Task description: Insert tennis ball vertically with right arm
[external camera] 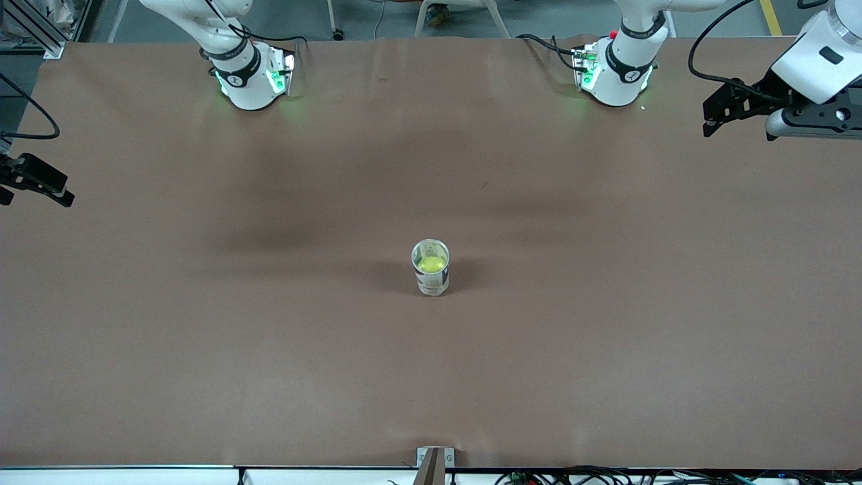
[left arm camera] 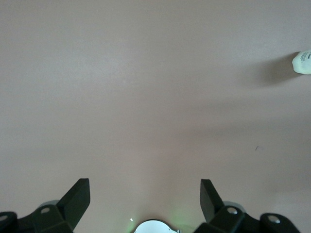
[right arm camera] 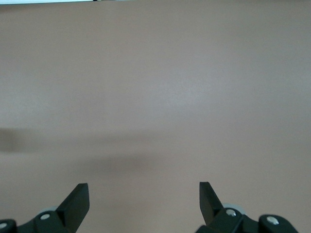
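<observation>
Front view alone shows ball (external camera: pixel 431 264) inside upright can (external camera: pixel 431 269), both tools apart.

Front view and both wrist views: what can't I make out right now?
- Ball: front view shows only its top; the can wall hides the rest.
- Can label: too small to read.
- Can in left wrist view: cut off by the edge.
- Right gripper: mostly cut off by the front view's edge.
</observation>
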`<state>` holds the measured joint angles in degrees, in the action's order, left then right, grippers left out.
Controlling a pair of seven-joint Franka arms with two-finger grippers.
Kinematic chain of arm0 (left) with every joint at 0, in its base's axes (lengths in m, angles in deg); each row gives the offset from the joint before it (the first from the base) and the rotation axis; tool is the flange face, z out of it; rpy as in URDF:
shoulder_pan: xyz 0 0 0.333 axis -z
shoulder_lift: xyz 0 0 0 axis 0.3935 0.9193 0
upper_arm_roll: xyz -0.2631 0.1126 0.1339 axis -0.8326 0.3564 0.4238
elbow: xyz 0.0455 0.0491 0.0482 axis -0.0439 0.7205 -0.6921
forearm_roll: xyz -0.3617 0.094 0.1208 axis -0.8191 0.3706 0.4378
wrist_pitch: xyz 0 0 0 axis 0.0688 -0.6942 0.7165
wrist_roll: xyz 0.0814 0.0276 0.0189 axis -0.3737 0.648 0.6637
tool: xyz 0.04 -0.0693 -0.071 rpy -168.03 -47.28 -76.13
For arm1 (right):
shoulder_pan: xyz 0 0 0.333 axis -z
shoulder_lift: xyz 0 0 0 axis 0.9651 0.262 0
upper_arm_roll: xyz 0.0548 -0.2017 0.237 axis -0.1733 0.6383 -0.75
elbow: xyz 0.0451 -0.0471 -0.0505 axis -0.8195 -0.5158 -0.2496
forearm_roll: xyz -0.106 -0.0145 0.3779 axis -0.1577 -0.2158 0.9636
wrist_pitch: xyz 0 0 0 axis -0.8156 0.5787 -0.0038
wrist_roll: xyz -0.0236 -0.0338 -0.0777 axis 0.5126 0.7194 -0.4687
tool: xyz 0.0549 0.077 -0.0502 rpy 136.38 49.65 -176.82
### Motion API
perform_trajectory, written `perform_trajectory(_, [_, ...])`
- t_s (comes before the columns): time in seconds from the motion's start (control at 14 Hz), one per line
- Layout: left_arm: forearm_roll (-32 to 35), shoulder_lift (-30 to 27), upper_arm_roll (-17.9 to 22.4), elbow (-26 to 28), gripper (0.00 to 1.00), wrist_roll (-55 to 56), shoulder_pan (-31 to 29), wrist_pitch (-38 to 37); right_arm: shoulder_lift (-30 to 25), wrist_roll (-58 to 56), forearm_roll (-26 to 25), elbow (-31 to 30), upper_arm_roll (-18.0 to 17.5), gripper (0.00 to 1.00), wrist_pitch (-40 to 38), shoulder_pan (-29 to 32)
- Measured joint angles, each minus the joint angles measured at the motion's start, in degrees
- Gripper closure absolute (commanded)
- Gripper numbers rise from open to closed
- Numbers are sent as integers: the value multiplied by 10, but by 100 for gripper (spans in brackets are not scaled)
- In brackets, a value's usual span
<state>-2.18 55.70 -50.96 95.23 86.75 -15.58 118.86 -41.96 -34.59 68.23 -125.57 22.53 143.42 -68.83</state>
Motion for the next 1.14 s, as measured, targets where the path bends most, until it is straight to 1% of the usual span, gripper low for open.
perform_trajectory(0.43, [0, 0, 1, 0, 0, 0, -1, 0, -2, 0, 0, -4, 1, 0, -4, 0])
perform_trajectory(0.71, [0, 1, 4, 0, 0, 0, -6, 0, -18, 0, 0, -17, 1, 0, -6, 0])
perform_trajectory(1.14, [0, 22, 5, -18, 0, 0, -6, 0, -27, 0, 0, -28, 5, 0, -6, 2])
